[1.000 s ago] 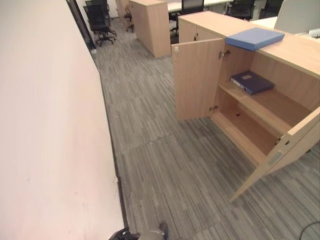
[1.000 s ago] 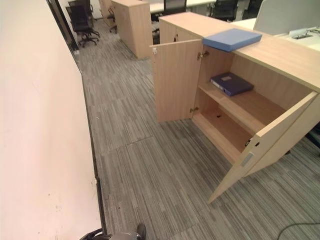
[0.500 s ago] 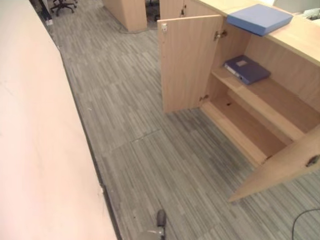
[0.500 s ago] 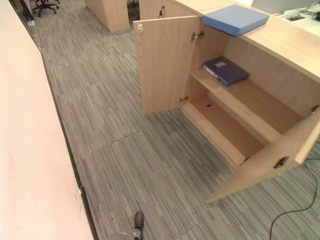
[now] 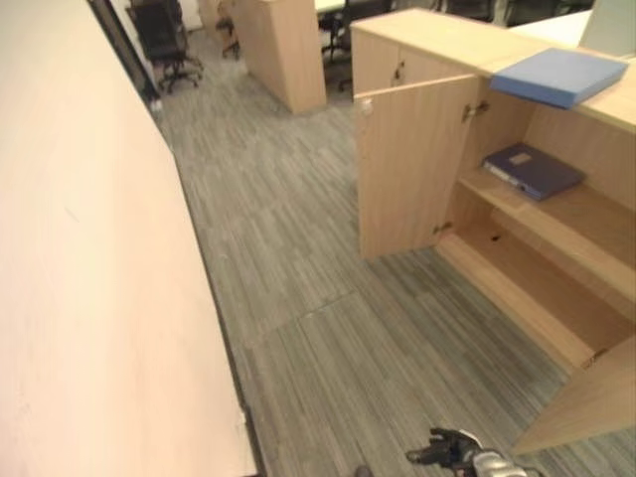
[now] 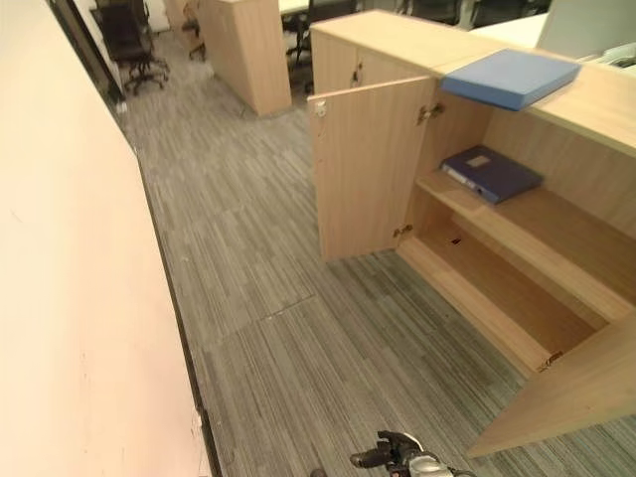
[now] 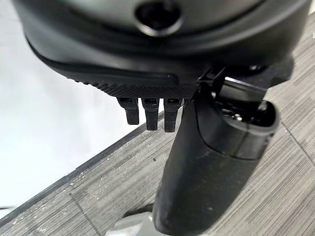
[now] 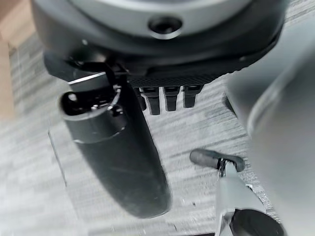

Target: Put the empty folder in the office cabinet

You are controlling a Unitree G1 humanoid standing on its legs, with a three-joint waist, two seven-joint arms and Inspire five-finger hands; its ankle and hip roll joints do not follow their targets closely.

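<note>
Atop cabinet (image 5: pixel 437 35), folder (image 5: pixel 558 77) flat, overhanging.

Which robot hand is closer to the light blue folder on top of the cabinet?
Right. The right hand hangs low over the carpet on the cabinet's side, well below the light blue folder. The left hand hangs by the white wall, farther away.
</note>
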